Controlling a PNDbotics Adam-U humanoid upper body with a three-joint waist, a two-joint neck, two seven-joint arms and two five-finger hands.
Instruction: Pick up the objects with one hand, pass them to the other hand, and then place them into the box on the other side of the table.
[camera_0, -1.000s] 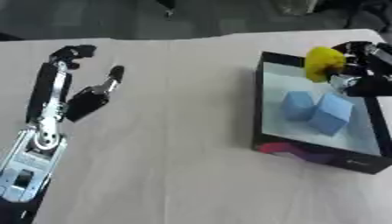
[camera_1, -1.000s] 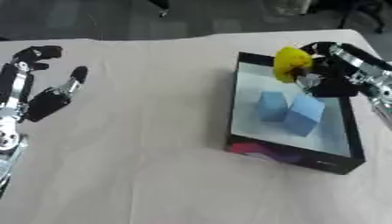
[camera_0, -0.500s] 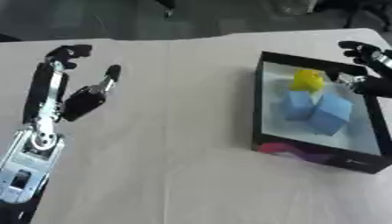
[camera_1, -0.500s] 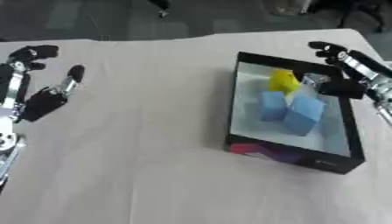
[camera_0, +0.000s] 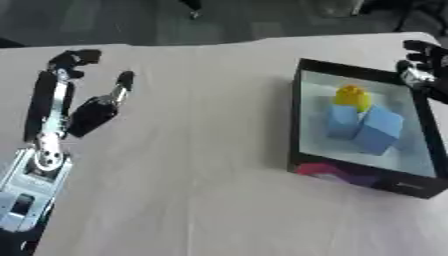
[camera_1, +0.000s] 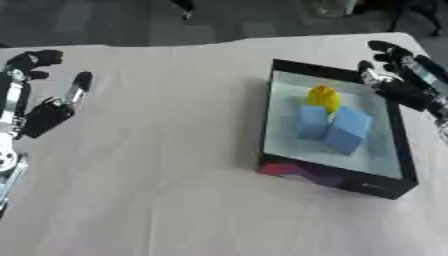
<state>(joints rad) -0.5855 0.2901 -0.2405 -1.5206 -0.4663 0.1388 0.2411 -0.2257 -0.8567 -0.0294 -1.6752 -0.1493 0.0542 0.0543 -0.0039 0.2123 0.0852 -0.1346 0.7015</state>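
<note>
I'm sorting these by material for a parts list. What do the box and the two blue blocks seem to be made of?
The box looks like printed cardboard: thin black walls, a colourful printed front edge and a pale matte floor. The blue blocks look like foam or matte plastic: flat even colour, no shine, soft-looking edges. Neither can be settled by look alone.

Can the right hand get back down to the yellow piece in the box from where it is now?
Probably yes. The right hand is open beside the box's far right rim, and the yellow piece lies uncovered at the far end, with two blue blocks on its near side only.
</note>
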